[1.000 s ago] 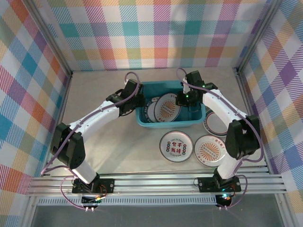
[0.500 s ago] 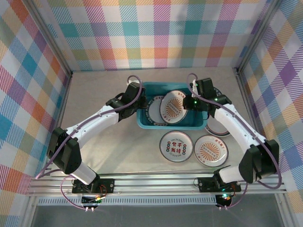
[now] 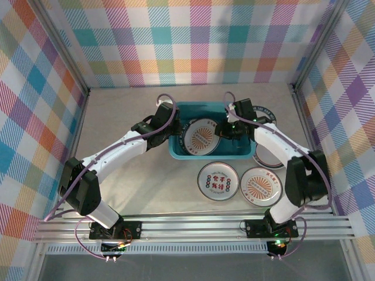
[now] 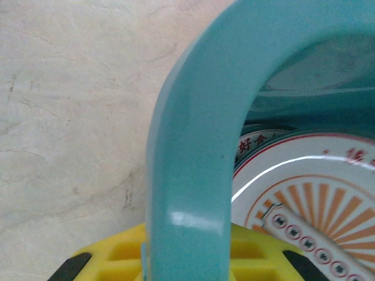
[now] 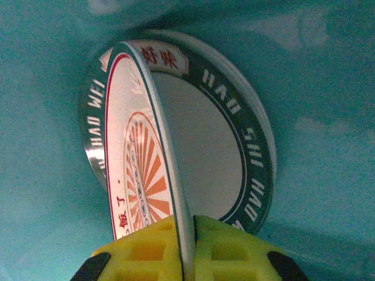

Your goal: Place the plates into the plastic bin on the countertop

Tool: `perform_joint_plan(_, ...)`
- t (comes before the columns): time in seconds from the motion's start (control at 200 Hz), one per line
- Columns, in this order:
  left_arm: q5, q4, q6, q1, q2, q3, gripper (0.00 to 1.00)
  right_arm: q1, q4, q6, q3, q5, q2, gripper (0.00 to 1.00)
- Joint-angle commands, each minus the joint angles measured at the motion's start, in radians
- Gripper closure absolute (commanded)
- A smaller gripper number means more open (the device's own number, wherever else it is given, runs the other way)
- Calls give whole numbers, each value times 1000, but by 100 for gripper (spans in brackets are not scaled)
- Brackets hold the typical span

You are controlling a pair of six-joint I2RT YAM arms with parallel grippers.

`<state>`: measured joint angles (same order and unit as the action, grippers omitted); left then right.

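Observation:
The teal plastic bin (image 3: 202, 155) stands mid-countertop. My left gripper (image 3: 171, 127) is shut on its left rim; in the left wrist view the rim (image 4: 199, 117) runs between the yellow fingers (image 4: 252, 257). My right gripper (image 3: 226, 130) is inside the bin, shut on the edge of an orange sunburst plate (image 3: 202, 138), held tilted. The right wrist view shows that plate (image 5: 137, 170) on edge in the gripper (image 5: 186, 249), over a dark-green-rimmed plate (image 5: 234, 152) lying on the bin floor. A red-green character plate (image 3: 217, 181) and an orange sunburst plate (image 3: 262, 186) lie in front of the bin.
A dark-rimmed plate (image 3: 270, 157) lies on the beige countertop (image 3: 129, 175) right of the bin, partly under my right arm. Another dark-rimmed plate (image 3: 268, 112) shows behind that arm. Plaid walls close in the left, back and right sides.
My right gripper has carried the orange sunburst plate leftward inside the bin. The left gripper has kept its hold on the bin's rim.

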<state>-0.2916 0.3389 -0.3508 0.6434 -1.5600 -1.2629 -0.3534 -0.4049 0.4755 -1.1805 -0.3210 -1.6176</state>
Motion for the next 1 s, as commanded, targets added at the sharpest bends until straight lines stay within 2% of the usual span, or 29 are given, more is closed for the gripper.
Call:
perform_joint_plan(0.0,-24,-68,38,15,38,-35,99,-4,17,23,-112,-75,-69,100)
perform_joint_plan(0.15,-37,-19,34,16,21,-62,99,-8,49,51,-126,-103,-134,100)
perform_joint_plan(0.265,-58,8,30,15,8,-81,99,-18,-5,44,-182,-56,-175,100)
perform_joint_plan(0.37,-63,24,24,14,-11,-95,100,-21,-63,42,-243,-28,-230,92)
perform_joint_plan(0.48,-60,43,14,15,-31,-116,100,-30,-140,38,-314,-11,-293,76)
perform_joint_plan(0.59,-64,52,4,15,-41,-123,100,-43,-178,28,-355,4,-329,66)
perform_joint_plan(0.785,-77,93,-7,15,-68,-152,100,-57,-248,19,-413,42,-378,41)
perform_joint_plan(0.835,-75,96,-11,15,-72,-157,100,-62,-240,21,-414,44,-378,34)
perform_joint_plan(0.895,-76,101,-14,15,-78,-162,100,-68,-235,19,-421,57,-378,20)
perform_joint_plan(0.995,-76,113,-18,14,-88,-173,100,-83,-244,3,-447,92,-382,5)
